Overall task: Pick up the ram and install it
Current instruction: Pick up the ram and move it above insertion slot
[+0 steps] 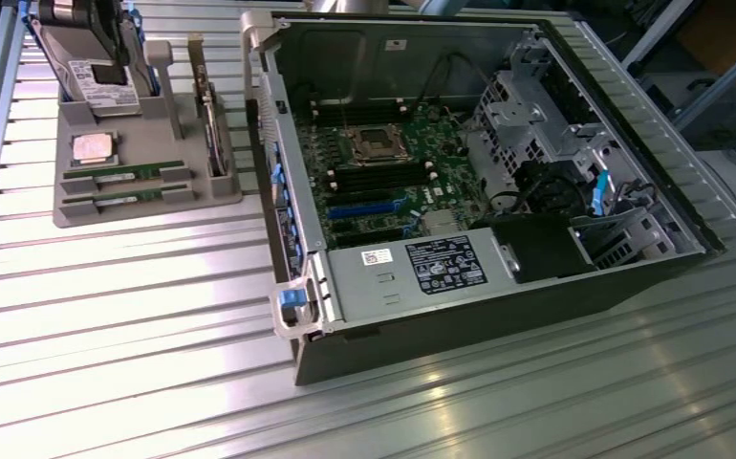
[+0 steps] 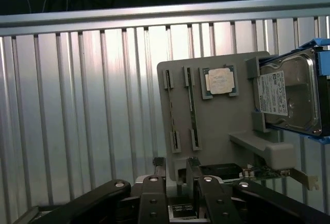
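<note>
Closest in, the tool [image 2: 176, 166] stands parted and empty near the ram [image 2: 193, 112], probably a light, stiff, fragile stick best pinched mid-length.

A parts holder [image 1: 151, 196] is set on the table [image 1: 113, 325] at the exterior view's left, with a computer case [image 1: 470, 325] laid just beside it on the right. In the holder, a hard drive [image 1: 88, 69] is placed farthest, a processor [image 1: 92, 146] midway, two ram sticks [image 1: 119, 175] nearest, and an expansion card [image 1: 215, 134] along its right edge.
</note>
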`<state>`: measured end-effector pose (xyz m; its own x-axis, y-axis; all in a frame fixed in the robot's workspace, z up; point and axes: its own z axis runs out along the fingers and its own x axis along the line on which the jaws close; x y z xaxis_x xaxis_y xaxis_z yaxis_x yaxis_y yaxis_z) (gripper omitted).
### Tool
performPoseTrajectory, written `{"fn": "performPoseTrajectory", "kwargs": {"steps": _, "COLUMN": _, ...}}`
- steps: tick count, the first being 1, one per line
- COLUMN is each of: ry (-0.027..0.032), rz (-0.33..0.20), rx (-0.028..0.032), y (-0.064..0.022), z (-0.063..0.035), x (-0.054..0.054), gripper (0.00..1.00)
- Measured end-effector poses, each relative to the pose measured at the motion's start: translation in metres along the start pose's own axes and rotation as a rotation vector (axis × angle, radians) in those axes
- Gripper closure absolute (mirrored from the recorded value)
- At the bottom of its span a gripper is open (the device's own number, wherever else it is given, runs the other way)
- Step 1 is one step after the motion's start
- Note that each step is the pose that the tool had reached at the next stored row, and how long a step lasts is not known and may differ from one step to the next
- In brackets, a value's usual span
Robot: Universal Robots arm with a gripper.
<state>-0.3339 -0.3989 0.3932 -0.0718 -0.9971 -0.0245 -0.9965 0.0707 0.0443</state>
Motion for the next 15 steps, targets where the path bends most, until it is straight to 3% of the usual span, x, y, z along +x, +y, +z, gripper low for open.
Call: {"fn": "performPoseTrajectory", "kwargs": {"steps": 15, "ry": 0.0000, "rz": 0.000, "rx": 0.0000, "y": -0.0003, "z": 0.0072, "x": 0.0002, "gripper": 0.70}}
